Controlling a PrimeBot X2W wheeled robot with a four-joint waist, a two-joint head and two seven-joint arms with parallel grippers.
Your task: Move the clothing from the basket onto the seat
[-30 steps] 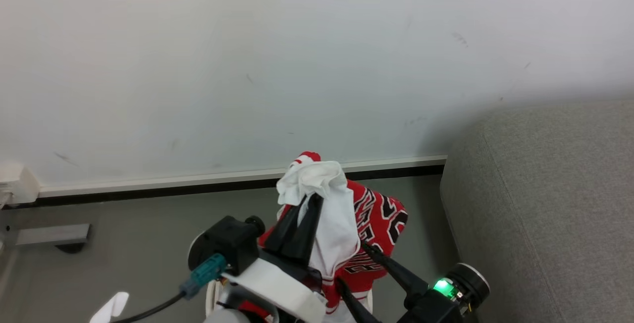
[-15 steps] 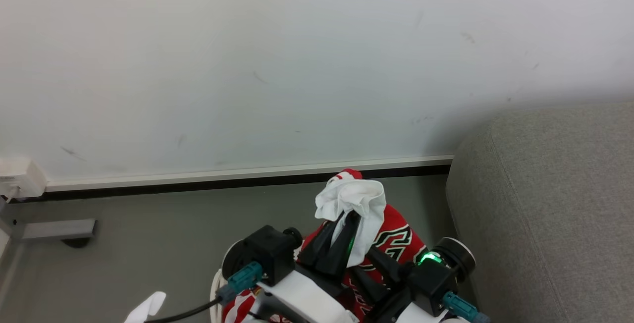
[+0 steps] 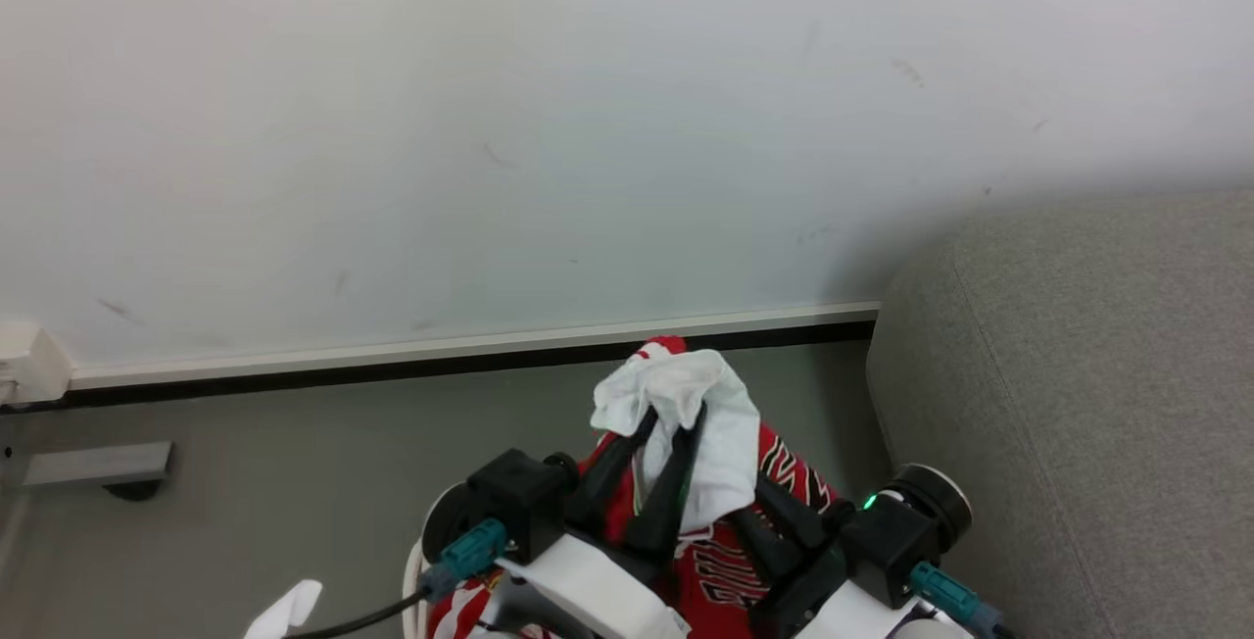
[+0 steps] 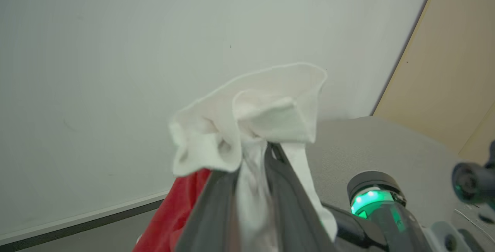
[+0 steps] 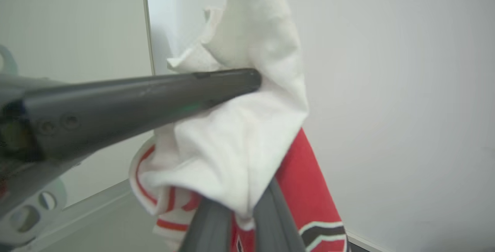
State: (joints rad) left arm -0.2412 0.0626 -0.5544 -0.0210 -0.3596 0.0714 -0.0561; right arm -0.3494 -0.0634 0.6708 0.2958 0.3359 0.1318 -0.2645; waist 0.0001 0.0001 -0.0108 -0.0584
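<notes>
White wall (image 3: 490, 129) takes up most of what lies ahead, from 9 o'clock round to 2, scuffed here and there. Next in bulk is the seat (image 3: 1078, 404), coarse grey weave with a rounded edge and one seam, at 3 to 4 o'clock. Grey floor (image 3: 245, 482) runs from it across to 8 o'clock, edged by a pale skirting board (image 3: 392, 355) over a dark strip. The clothing (image 3: 720, 443) hangs in the air at 6 o'clock, off the seat and just left of its edge, a white fold on top and red fabric with black-and-white lettering below. The left gripper (image 3: 676, 416) is opening at the white fold, cloth bunching above its tips. The right gripper (image 3: 754, 507), at 5 o'clock, is pinched closed on the red and white fabric lower down. In the right wrist view a left finger (image 5: 154, 97) crosses in front of the fold. At 8 o'clock a grey box (image 3: 98, 463) sits by the skirting. At 7 o'clock a small white piece of the left arm shows.
</notes>
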